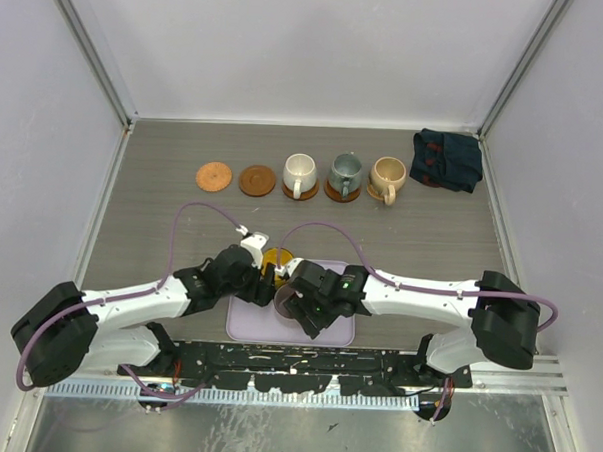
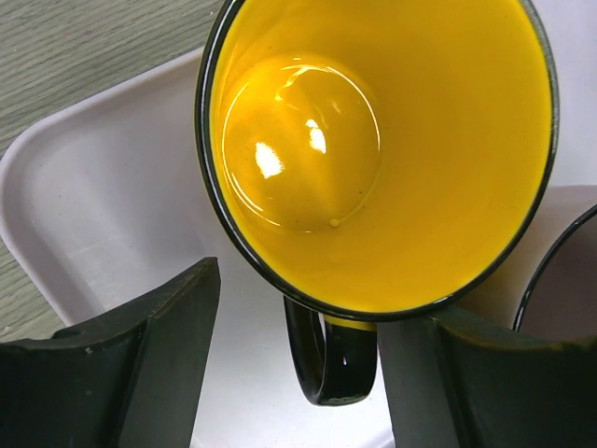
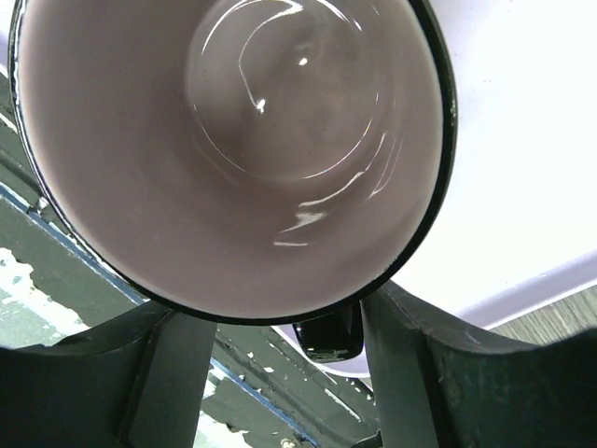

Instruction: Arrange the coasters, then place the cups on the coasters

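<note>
My left fingers [image 2: 159, 355] stand spread astride the handle of the yellow cup [image 2: 373, 140], and my right fingers [image 3: 438, 373] likewise at the purple cup [image 3: 233, 140]. Both cups sit on the tray [image 2: 93, 205]. Next I'd pinch each handle, lift, and carry them to the bare coasters [image 1: 214, 175].

A pale purple tray [image 1: 342, 333] lies flat on the grey wood surface [image 1: 161, 230]. It sits right under the left end effector [image 2: 322, 299] and the right end effector [image 3: 280, 355]. One round corner of it shows just left of the left end effector. A dark blue cloth [image 1: 446, 159], all bunched up, lies far beyond the right end effector, in the far right corner. White walls [image 1: 309, 46] stand around the surface. A metal rail [image 1: 555, 369] runs along the near edge, on the near side of both end effectors.
</note>
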